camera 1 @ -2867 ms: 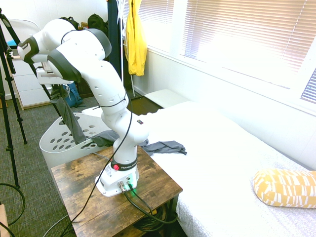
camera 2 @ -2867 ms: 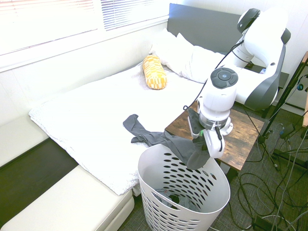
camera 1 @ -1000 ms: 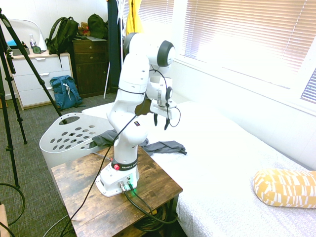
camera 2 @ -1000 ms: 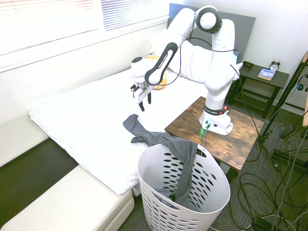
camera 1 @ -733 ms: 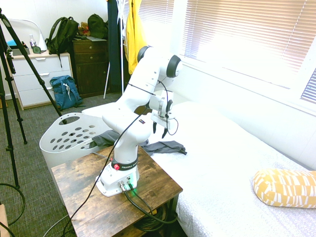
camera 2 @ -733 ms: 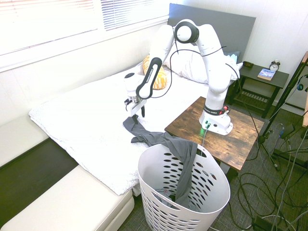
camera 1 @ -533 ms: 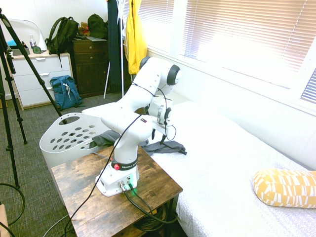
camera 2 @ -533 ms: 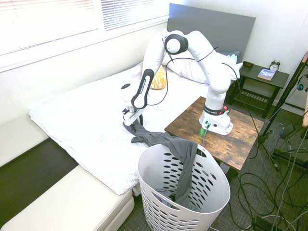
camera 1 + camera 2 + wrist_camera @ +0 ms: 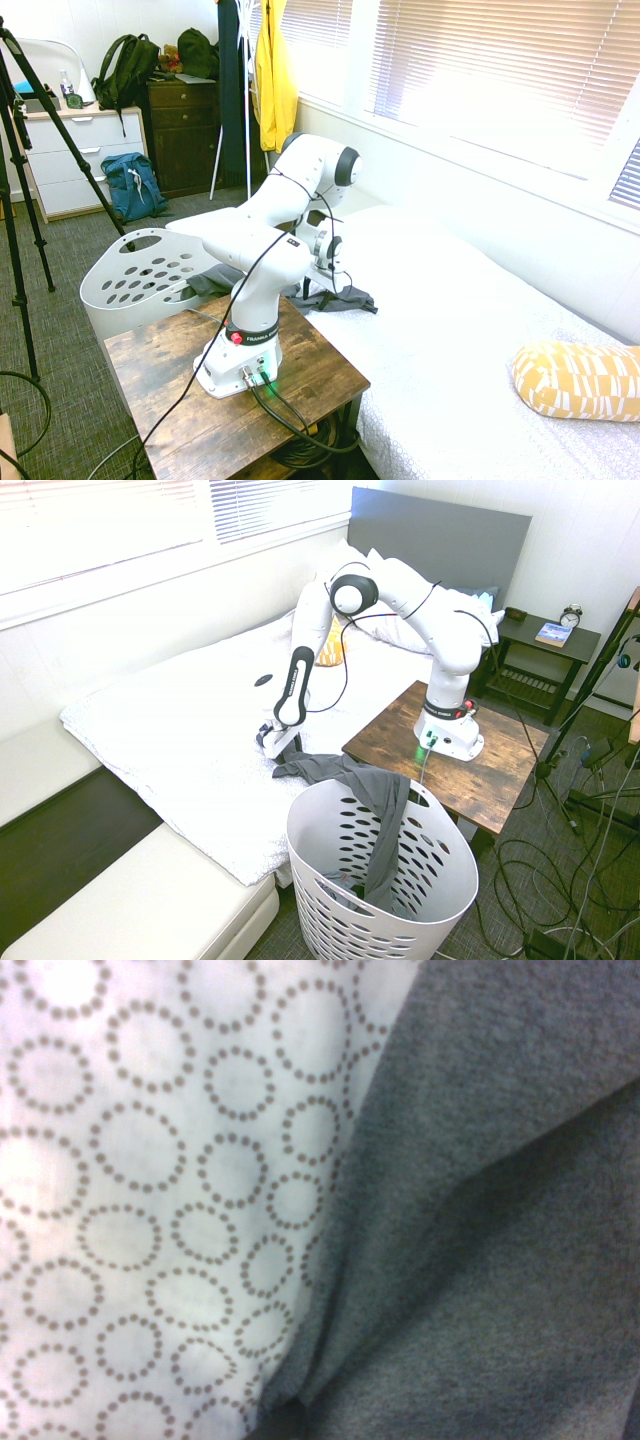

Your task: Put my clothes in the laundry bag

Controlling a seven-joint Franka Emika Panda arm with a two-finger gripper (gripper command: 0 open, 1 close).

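Observation:
The clothes [image 9: 345, 770], one dark grey garment, trail from the white bed [image 9: 170, 730] over the rim of the laundry bag [image 9: 400, 900], a white holed basket, and hang down inside it. The far end of the clothes [image 9: 345, 297] lies on the bed beside the laundry bag [image 9: 130, 285]. My gripper [image 9: 271, 742] points down onto that bed end, open, with its tips at the fabric. It stands low over the sheet, gripper [image 9: 321, 288] partly hidden by the arm. Up close, the wrist view shows grey cloth [image 9: 500, 1210] next to circle-printed sheet [image 9: 150, 1160].
The arm's wooden side table [image 9: 500, 760] stands beside the bed and basket. A yellow patterned pillow [image 9: 580, 380] lies further up the bed. A yellow jacket [image 9: 272, 80] hangs by the window, and a blue backpack [image 9: 130, 185] sits by the dresser. A white bench [image 9: 150, 900] runs along the bed's foot.
The arm swung from the basket over to the bed and dropped the open gripper onto the garment's end. The garment, let go earlier, stays draped over the basket rim.

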